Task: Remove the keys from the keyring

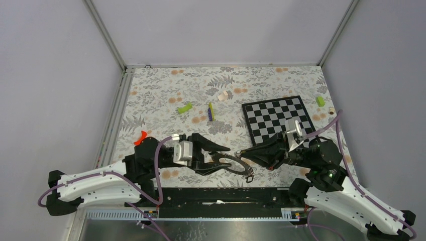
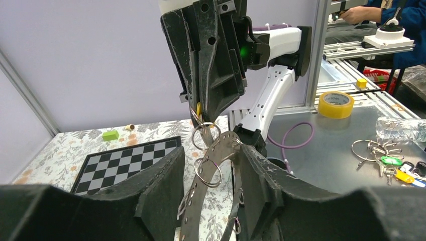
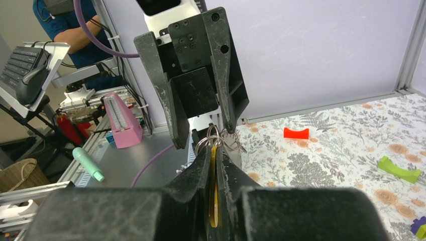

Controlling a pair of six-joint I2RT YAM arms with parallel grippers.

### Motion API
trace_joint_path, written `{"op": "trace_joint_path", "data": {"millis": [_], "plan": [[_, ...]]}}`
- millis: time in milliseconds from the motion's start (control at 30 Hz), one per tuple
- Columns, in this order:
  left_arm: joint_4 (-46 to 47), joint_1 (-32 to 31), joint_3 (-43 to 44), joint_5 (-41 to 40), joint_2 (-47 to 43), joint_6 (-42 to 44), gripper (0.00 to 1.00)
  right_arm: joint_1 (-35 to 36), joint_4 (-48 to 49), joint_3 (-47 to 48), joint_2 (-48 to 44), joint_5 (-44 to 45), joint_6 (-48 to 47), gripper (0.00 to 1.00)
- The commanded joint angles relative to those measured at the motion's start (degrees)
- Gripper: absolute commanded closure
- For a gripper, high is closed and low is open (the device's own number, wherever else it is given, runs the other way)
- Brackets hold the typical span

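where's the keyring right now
Top view: the keyring sits front and centre, near the table's near edge, between the open left gripper and the right gripper, which pinches a yellow tag.

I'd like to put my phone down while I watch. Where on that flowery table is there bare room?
Bare: the far strip of cloth along the back wall, and the patch between the left rail and the lime block. Crowded: the near middle, where left gripper and right gripper meet at the keyring, and by the chessboard.
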Motion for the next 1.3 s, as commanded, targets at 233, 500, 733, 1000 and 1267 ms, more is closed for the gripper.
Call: {"op": "trace_joint_path", "data": {"millis": [233, 500, 733, 1000, 1267], "plan": [[1.67, -0.22, 3.76, 1.74, 3.70, 1.07, 0.43, -0.21, 1.46, 3.60, 0.75, 0.76, 2.23, 1.00], [3.59, -0.31, 2.49, 1.28, 4.45, 0.64, 0.41, -0.21, 2.98, 3.47, 0.87, 0.62, 2.87, 1.00], [4.82, -0.31, 2.28, 1.21, 5.79, 0.46, 0.43, -0.21, 3.99, 2.83, 1.38, 0.04, 3.66, 1.00], [4.99, -0.31, 1.64, 1.34, 6.16, 0.07, 0.52, -0.21, 4.57, 2.63, 0.76, 0.01, 3.93, 1.00], [5.86, -0.31, 1.55, 1.30, 6.19, -0.15, 0.74, -0.21, 4.18, 2.39, 0.67, -0.10, 3.60, 1.00]]}}
